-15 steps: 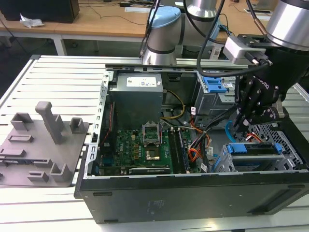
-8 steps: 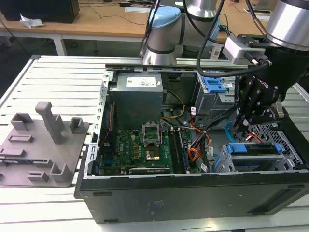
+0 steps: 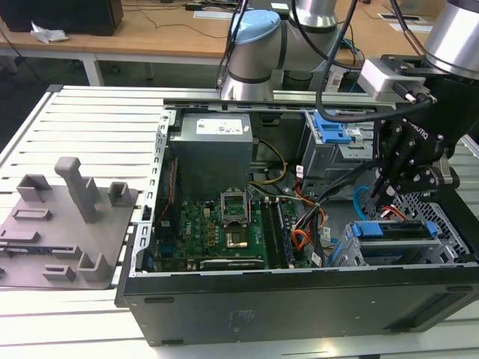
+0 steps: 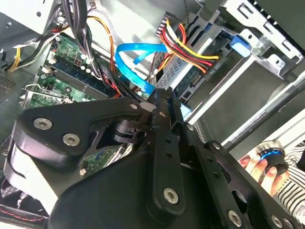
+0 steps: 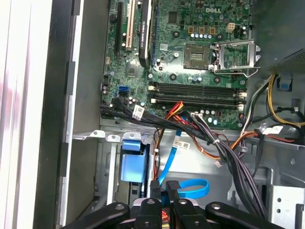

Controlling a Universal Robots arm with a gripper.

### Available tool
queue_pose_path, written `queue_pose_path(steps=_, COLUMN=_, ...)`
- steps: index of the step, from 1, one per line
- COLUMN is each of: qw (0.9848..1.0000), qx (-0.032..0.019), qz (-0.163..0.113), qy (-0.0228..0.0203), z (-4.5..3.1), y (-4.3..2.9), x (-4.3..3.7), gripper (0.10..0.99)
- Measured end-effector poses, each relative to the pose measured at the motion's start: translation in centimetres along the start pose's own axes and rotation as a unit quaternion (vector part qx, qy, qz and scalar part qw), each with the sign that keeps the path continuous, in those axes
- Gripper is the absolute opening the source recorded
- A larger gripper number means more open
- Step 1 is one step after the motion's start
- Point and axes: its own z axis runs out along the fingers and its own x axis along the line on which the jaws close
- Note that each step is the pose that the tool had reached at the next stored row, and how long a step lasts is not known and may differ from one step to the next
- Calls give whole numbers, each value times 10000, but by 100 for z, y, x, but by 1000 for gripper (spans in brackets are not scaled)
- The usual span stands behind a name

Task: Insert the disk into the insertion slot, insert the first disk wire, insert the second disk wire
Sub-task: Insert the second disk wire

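The disk (image 3: 391, 230), edged by its bright blue carrier, lies inside the insertion slot (image 3: 443, 213), a perforated grey cage at the case's front corner on the exterior view's right. My gripper (image 3: 380, 196) hangs just above the disk's inner end. In both wrist views the fingertips (image 4: 164, 98) (image 5: 163, 183) are pressed together on the end of a flat blue disk wire (image 4: 133, 62) (image 5: 190, 188), which loops away from them. A black plug with red, yellow and black wires (image 4: 190, 55) sits against the disk's end (image 4: 198, 78). The blue carrier (image 5: 131, 162) lies beside my fingers.
The open computer case holds a green motherboard (image 3: 217, 228), a grey power supply (image 3: 213, 149) and a taller bay with a blue latch (image 3: 329, 131). Cable bundles (image 5: 228, 152) cross close to my gripper. A person's hand (image 4: 259, 164) holds a round knob outside the case. A grey fixture plate (image 3: 63, 224) lies beside it.
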Motion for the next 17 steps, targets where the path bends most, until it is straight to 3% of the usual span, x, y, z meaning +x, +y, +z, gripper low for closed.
queue_pose_path(steps=10, qw=10000, qx=-1, qz=28, qy=-2, z=19, y=7, x=148, gripper=165)
queue_pose_path(steps=13, qw=9985, qx=-31, qz=540, qy=-27, z=43, y=6, x=147, gripper=165)
queue_pose_path(steps=14, qw=9980, qx=-36, qz=629, qy=-42, z=50, y=5, x=147, gripper=165)
queue_pose_path(steps=17, qw=9975, qx=-43, qz=656, qy=-244, z=63, y=-43, x=173, gripper=165)
